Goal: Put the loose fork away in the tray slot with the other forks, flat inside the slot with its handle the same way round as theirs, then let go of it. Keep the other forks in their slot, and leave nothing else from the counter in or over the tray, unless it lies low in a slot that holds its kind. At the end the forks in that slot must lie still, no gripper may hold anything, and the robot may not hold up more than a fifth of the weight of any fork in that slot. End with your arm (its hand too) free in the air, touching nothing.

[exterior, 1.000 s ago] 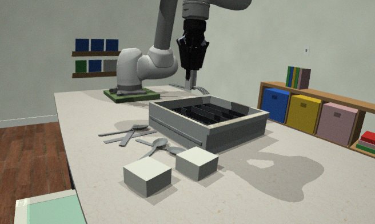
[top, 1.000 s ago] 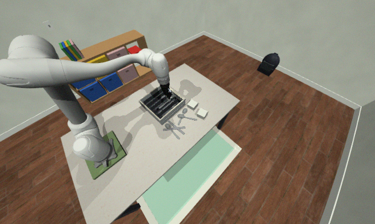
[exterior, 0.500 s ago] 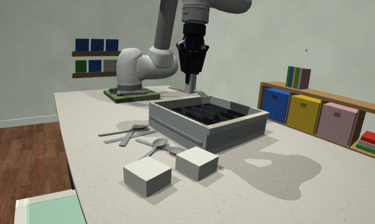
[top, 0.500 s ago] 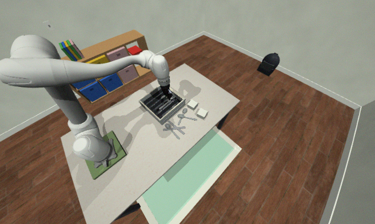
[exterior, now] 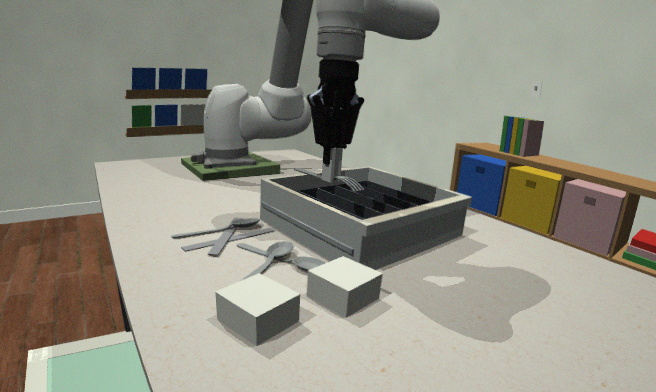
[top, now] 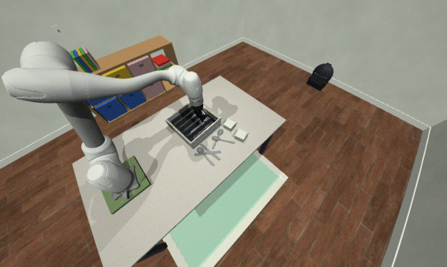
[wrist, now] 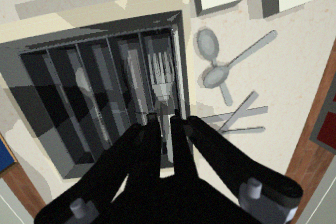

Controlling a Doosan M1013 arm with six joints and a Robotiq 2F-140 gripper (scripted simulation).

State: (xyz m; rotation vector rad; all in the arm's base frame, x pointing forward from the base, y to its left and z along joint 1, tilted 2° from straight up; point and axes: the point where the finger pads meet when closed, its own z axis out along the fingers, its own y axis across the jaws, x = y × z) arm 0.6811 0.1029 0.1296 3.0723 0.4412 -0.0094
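A: Item one, end effector [wrist: 162, 116]?
B: Closed on the fork [wrist: 162, 92], pinching the handle; tines point to 12 o'clock in the wrist view. It hangs over the tray [exterior: 410, 213].

A: Where is the fork relative to the slots?
B: Over the slot at the tray's 3 o'clock edge in the wrist view. In the exterior view the tines [exterior: 351, 183] curve just above the dividers, at about rim level; the handle runs back past the far rim. Whether it touches anything below, cannot tell.

A: Tray contents?
B: Long slots side by side, cutlery lying in them; a spoon shape shows in one toward 9 o'clock. The other forks cannot be told apart from the held one.

A: Remainder on the tabletop [exterior: 500, 342]?
B: Spoons [exterior: 280, 249] and flat utensils [exterior: 220, 239] loose at the tray's 9 o'clock in the exterior view, apart from it. Two blocks [exterior: 257, 304] nearer the camera, side by side.
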